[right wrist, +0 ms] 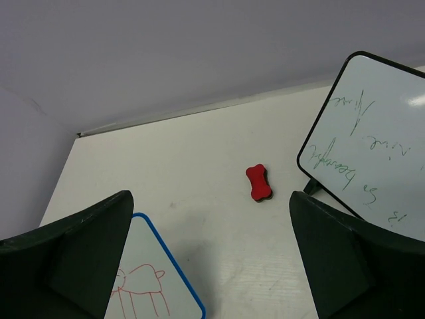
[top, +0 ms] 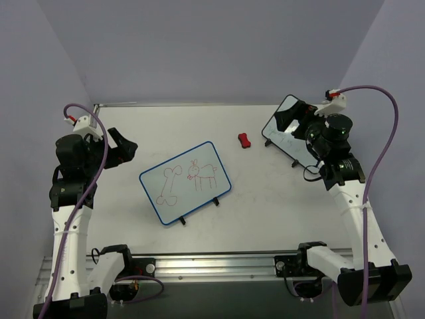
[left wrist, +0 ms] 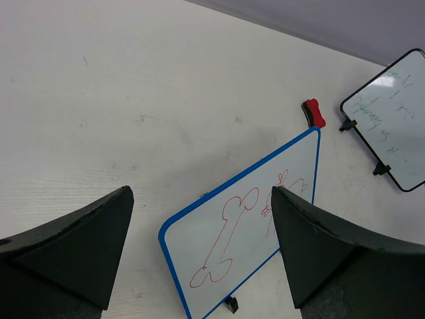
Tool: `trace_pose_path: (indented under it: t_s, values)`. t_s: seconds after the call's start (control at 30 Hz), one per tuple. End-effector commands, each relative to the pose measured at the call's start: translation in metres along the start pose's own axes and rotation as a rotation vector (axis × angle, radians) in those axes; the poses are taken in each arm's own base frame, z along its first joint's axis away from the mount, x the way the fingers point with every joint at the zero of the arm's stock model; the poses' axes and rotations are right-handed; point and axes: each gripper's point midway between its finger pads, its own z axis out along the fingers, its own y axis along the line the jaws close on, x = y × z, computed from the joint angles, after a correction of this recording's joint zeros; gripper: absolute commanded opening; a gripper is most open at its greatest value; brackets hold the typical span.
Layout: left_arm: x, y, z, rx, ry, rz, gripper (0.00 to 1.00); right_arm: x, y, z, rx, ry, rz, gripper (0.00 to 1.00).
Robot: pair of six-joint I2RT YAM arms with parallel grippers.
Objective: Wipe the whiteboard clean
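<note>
The blue-framed whiteboard (top: 186, 183) stands tilted on small black feet at the table's middle, with two red drawings on it. It also shows in the left wrist view (left wrist: 246, 239) and partly in the right wrist view (right wrist: 143, 266). A red bone-shaped eraser (top: 244, 140) lies on the table to the board's far right, and shows in both wrist views (left wrist: 313, 113) (right wrist: 258, 182). My left gripper (top: 126, 149) is open and empty, raised to the left of the board (left wrist: 199, 193). My right gripper (top: 295, 119) is open and empty, raised right of the eraser (right wrist: 209, 196).
A black-framed whiteboard (top: 289, 133) with faint green marks stands at the far right, under my right gripper (left wrist: 392, 119) (right wrist: 372, 146). The white table (top: 166, 126) meets the wall at the back. A metal rail (top: 212, 266) runs along the near edge.
</note>
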Motion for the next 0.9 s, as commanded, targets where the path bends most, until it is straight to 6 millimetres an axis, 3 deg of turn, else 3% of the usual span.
trace_pose_path:
  t_s: [0.0, 0.17, 0.2, 0.3, 0.33, 0.4, 0.43, 0.47, 0.5, 0.53, 0.63, 0.7, 0.87]
  values:
    - [-0.015, -0.006, 0.0, 0.023, -0.057, 0.036, 0.94, -0.012, 0.004, -0.004, 0.011, -0.039, -0.037, 1.0]
    - [-0.016, -0.006, 0.001, 0.024, -0.058, 0.033, 0.94, -0.002, 0.005, 0.003, 0.107, 0.001, -0.108, 1.0]
    - [-0.016, -0.007, 0.001, 0.025, -0.058, 0.034, 0.94, 0.003, 0.014, 0.005, 0.096, 0.017, -0.131, 1.0]
    - [-0.016, -0.007, 0.001, 0.026, -0.058, 0.032, 0.94, 0.013, 0.013, 0.02, 0.141, 0.048, -0.148, 1.0]
    - [-0.016, -0.006, 0.001, 0.022, -0.057, 0.031, 0.94, 0.023, 0.01, 0.033, 0.15, 0.077, -0.151, 1.0]
    - [-0.016, -0.006, 0.002, 0.023, -0.055, 0.029, 0.94, 0.022, 0.012, 0.049, 0.153, 0.086, -0.149, 1.0]
    - [-0.015, -0.006, 0.002, 0.026, -0.051, 0.026, 0.94, 0.04, 0.004, 0.067, 0.174, 0.145, -0.16, 1.0]
    - [-0.015, -0.006, 0.003, 0.026, -0.05, 0.026, 0.94, 0.045, 0.004, 0.077, 0.175, 0.167, -0.165, 1.0]
    - [-0.015, -0.006, 0.003, 0.025, -0.05, 0.026, 0.94, 0.041, 0.007, 0.086, 0.169, 0.165, -0.165, 1.0]
    - [-0.014, -0.004, 0.004, 0.021, -0.046, 0.025, 0.94, 0.059, -0.001, 0.104, 0.187, 0.211, -0.163, 1.0]
    - [-0.013, -0.004, 0.005, 0.021, -0.041, 0.022, 0.94, 0.083, -0.008, 0.138, 0.197, 0.252, -0.15, 0.99]
    - [-0.012, -0.003, 0.007, 0.022, -0.034, 0.02, 0.94, 0.094, -0.014, 0.154, 0.2, 0.269, -0.148, 0.9]
    - [-0.01, -0.003, 0.008, 0.024, -0.027, 0.012, 0.94, 0.142, -0.041, 0.198, 0.214, 0.353, -0.174, 0.77]
